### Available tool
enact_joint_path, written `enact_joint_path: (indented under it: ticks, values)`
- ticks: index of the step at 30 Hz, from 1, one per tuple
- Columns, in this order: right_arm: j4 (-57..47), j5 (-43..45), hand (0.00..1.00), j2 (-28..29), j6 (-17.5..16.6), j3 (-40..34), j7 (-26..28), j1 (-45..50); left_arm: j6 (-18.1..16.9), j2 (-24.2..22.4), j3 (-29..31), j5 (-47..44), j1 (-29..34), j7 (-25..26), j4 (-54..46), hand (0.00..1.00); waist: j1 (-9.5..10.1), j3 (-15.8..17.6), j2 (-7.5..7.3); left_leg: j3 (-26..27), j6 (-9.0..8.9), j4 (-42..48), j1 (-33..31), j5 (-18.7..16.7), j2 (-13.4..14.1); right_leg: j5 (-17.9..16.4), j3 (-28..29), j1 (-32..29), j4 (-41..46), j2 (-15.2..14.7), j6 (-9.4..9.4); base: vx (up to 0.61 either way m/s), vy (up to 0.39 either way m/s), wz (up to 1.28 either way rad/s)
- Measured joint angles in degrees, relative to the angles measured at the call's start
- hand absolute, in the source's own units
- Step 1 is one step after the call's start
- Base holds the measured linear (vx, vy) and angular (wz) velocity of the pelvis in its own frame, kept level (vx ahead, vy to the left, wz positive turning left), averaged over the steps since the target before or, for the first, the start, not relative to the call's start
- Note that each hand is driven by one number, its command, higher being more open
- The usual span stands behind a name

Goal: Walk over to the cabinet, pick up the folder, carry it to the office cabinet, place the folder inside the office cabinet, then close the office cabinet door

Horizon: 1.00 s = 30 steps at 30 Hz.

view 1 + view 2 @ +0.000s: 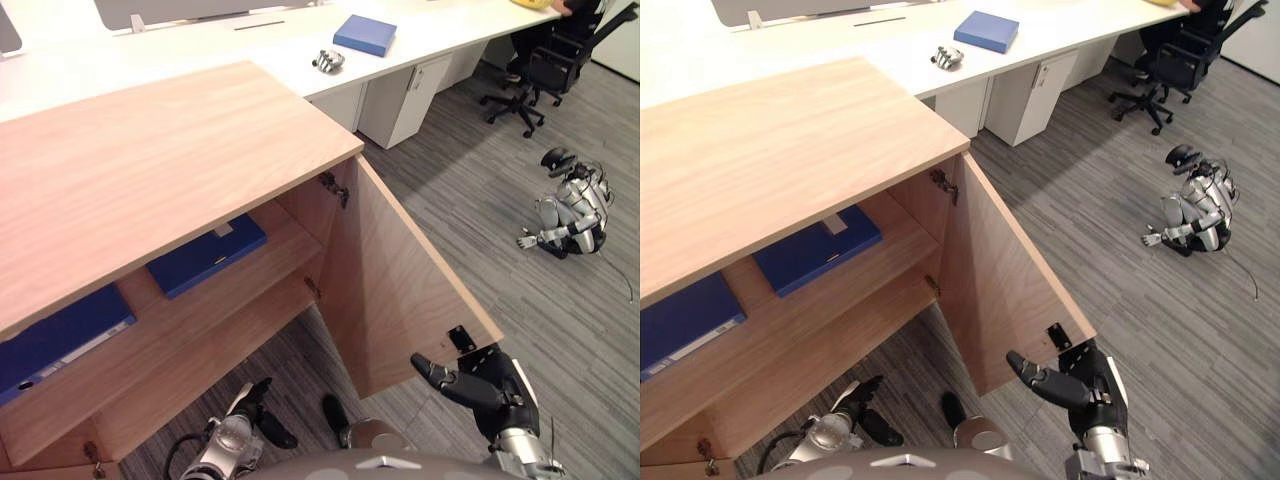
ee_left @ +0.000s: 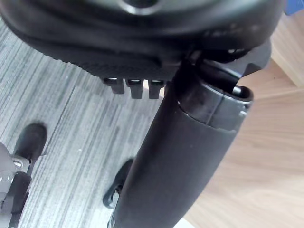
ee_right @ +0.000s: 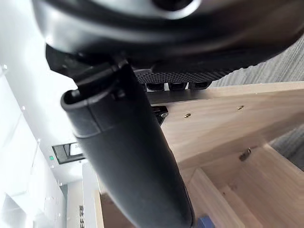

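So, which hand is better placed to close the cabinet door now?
Right. The right hand hangs open near the outer edge of the open door; the left hand sits low, under the shelf.

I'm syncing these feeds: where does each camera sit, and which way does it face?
Left eye view: head, looking down at open office cabinet; left hand, right hand below.
Right eye view: beside it, same scene.
Left wrist view: along the left hand at carpet.
Right wrist view: along the right hand at the cabinet door.
Both eye views share the shelved blue folder.
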Motion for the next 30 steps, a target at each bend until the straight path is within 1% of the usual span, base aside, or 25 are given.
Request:
enact_joint_path:
  ticks: [2,3,4,5,6,8,10,11,16,19,21,23,25,27,28,29,30]
  values:
    - [0.00,1.00,1.00,-2.92,0.75,1.36,0.74,0.40,-0.20,1.58,-0.36,0.04,-0.14,-0.75,1.67,1.00,0.00,-0.59,-1.09,-0.73,-0.24,-0.88,0.26,0.49,-0.17,-0.48,-0.73,-0.06,0.66,0.00,-0.24,0.02,-0.009,0.18]
    - [0.00,3.10,1.00,-5.25,1.44,2.04,1.68,0.75,-0.20,2.66,-0.98,0.07,-0.09,-1.20,2.58,1.00,0.05,-1.04,-1.75,-1.21,-0.22,-1.52,0.31,0.95,-0.23,-0.67,-1.19,-0.07,0.84,0.02,-0.36,0.03,-0.018,0.21]
    - [0.01,4.49,1.00,-7.42,1.64,2.88,2.27,1.13,-0.20,3.39,-1.07,0.13,-0.04,-1.42,3.21,1.00,0.14,-1.30,-2.11,-1.57,-0.38,-1.83,0.31,1.33,-0.25,-0.76,-1.53,-0.06,0.89,0.02,-0.38,0.04,-0.021,0.22]
    - [0.00,5.21,1.00,-10.84,1.98,3.99,4.45,1.10,-0.17,3.95,-1.11,0.99,0.08,-1.87,3.93,1.00,0.41,-1.77,-2.72,-1.88,-0.37,-2.73,0.75,1.99,-0.32,-0.78,-2.04,0.01,0.92,0.04,-0.36,0.04,-0.014,0.16]
    - [0.00,6.18,1.00,-12.12,2.05,4.60,5.33,0.98,-0.17,4.27,-1.18,1.42,0.08,-2.01,4.03,1.00,0.67,-1.97,-2.98,-2.00,-0.41,-3.15,0.99,2.28,-0.38,-0.74,-2.22,0.06,0.92,0.06,-0.41,0.06,-0.009,0.12]
    - [-0.28,8.76,1.00,-15.27,2.12,6.94,8.94,-0.80,-0.19,4.84,-1.52,2.15,0.04,-2.41,4.08,1.00,1.95,-2.69,-3.74,-2.36,-0.09,-3.89,1.35,3.03,-0.52,-0.62,-2.65,0.23,0.90,0.12,-0.63,0.06,-0.005,0.09]
    - [-1.60,9.16,1.00,-16.28,2.17,9.02,11.05,-2.50,-0.19,4.81,-1.57,2.24,0.05,-2.61,4.14,1.00,2.79,-3.05,-3.99,-2.90,0.21,-4.51,1.95,3.41,-0.63,-0.76,-3.18,0.87,0.78,0.03,-0.79,0.04,-0.003,0.20]
    - [-1.90,10.48,1.00,-16.33,2.18,10.47,12.56,-3.40,-0.21,4.83,-1.58,2.24,0.11,-2.76,4.23,1.00,2.91,-3.68,-4.12,-3.93,0.16,-4.86,1.84,3.47,-0.73,-1.11,-4.25,1.20,0.83,-0.27,-0.85,0.03,0.000,0.28]
    - [-4.69,11.55,1.00,-16.39,1.96,14.70,15.67,-8.82,-0.24,4.86,-1.59,2.24,0.24,-2.75,4.81,1.00,3.49,-4.32,-4.49,-5.48,-0.03,-6.17,2.70,3.81,-0.88,-1.80,-5.92,2.45,0.94,-0.56,-1.09,0.01,-0.002,0.21]
    - [-4.64,11.54,1.00,-15.89,1.61,16.98,15.85,-12.29,-0.24,4.86,-1.59,2.23,0.10,-2.69,5.10,1.00,4.60,-4.52,-4.51,-6.53,-0.16,-7.79,3.19,4.36,-1.04,-2.63,-7.09,2.95,1.17,-0.66,-1.22,-0.01,-0.008,0.19]
    - [-3.40,11.49,1.00,-15.47,1.51,19.11,15.31,-14.68,-0.24,4.84,-1.57,2.21,0.11,-2.42,5.15,1.00,5.17,-4.71,-4.63,-7.11,0.26,-8.01,3.22,4.83,-1.07,-2.84,-7.71,2.92,1.24,-0.72,-1.25,0.03,-0.007,0.18]
    - [0.24,11.15,1.00,-13.54,0.95,21.33,14.51,-18.75,-0.24,4.81,-1.51,2.14,-0.08,-2.15,5.20,1.00,5.84,-4.75,-4.64,-7.88,0.48,-7.79,2.76,5.00,-1.07,-2.84,-8.50,2.96,1.04,-0.89,-1.25,0.01,-0.009,0.14]
    - [2.54,10.99,1.00,-12.37,0.81,21.67,13.41,-20.83,-0.24,4.79,-1.50,2.06,-0.11,-1.94,5.25,1.00,5.99,-4.75,-4.52,-8.32,0.57,-7.77,2.20,5.22,-1.19,-2.84,-9.05,3.00,1.01,-1.00,-1.25,-0.02,-0.007,0.15]
    - [6.18,9.65,1.00,-10.85,0.67,22.72,11.31,-25.03,-0.24,4.55,-1.38,1.91,-0.29,-1.47,5.27,1.00,6.48,-4.66,-4.18,-9.63,0.75,-7.79,1.40,5.47,-1.47,-3.02,-10.28,2.99,0.90,-1.35,-1.15,-0.04,-0.010,0.31]
    - [7.53,8.62,1.00,-10.40,-0.37,22.75,10.65,-25.84,-0.25,4.26,-0.99,1.75,-0.26,-1.17,5.27,1.00,6.56,-4.64,-3.87,-10.49,0.87,-7.80,0.94,5.64,-1.60,-3.21,-11.14,2.97,0.93,-1.58,-1.12,-0.03,-0.015,0.51]
    - [9.09,6.52,1.00,-10.03,-0.65,22.80,9.40,-27.47,-0.24,3.87,-0.67,1.24,-0.22,-0.80,5.27,1.00,6.73,-4.59,-3.15,-11.61,0.98,-7.96,0.32,5.89,-1.75,-3.42,-12.18,2.96,0.99,-1.89,-1.02,-0.04,-0.020,0.50]
    - [10.98,4.19,1.00,-9.48,-0.66,22.81,8.53,-29.42,-0.26,3.67,0.34,0.93,-0.26,-0.48,5.23,1.00,7.47,-4.43,-2.32,-12.50,1.14,-8.06,-0.23,6.06,-1.92,-3.56,-13.00,2.91,0.99,-1.94,-0.98,-0.04,-0.025,0.44]
